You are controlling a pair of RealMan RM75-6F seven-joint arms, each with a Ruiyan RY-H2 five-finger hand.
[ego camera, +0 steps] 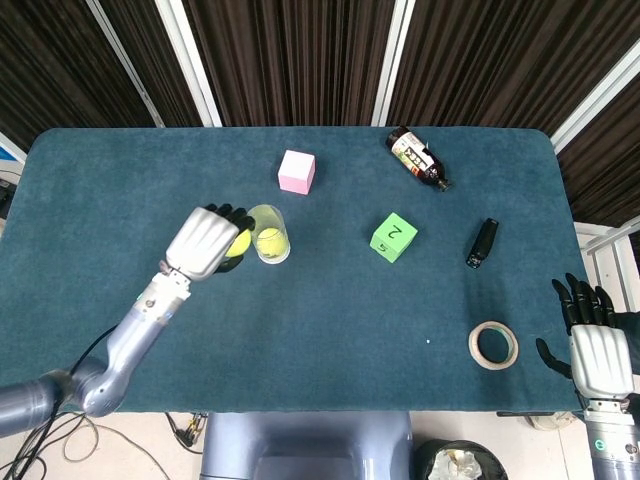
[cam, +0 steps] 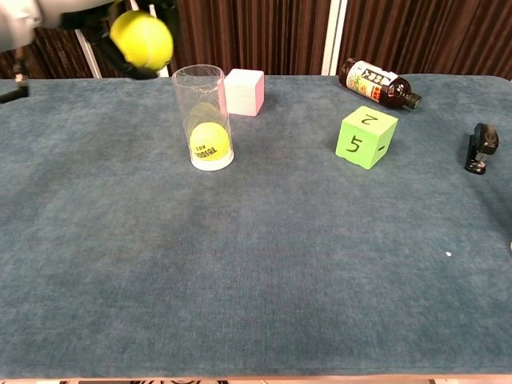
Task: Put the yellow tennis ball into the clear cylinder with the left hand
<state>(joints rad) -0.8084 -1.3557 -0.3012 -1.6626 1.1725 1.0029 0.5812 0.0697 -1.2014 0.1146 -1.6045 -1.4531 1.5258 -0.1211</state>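
My left hand (ego camera: 207, 242) grips a yellow tennis ball (cam: 142, 39) high above the table, just left of the clear cylinder (cam: 202, 117). In the head view only a sliver of that ball (ego camera: 240, 242) shows past the fingers, beside the cylinder (ego camera: 267, 233). The cylinder stands upright and holds another yellow tennis ball (cam: 210, 140) at its bottom. My right hand (ego camera: 597, 345) rests off the table's front right corner, fingers spread and holding nothing.
A pink cube (ego camera: 297, 171) sits behind the cylinder. A green numbered cube (ego camera: 393, 237), a brown bottle (ego camera: 417, 158) lying on its side, a black stapler (ego camera: 482, 242) and a tape roll (ego camera: 493, 343) lie to the right on the blue table (ego camera: 330, 320).
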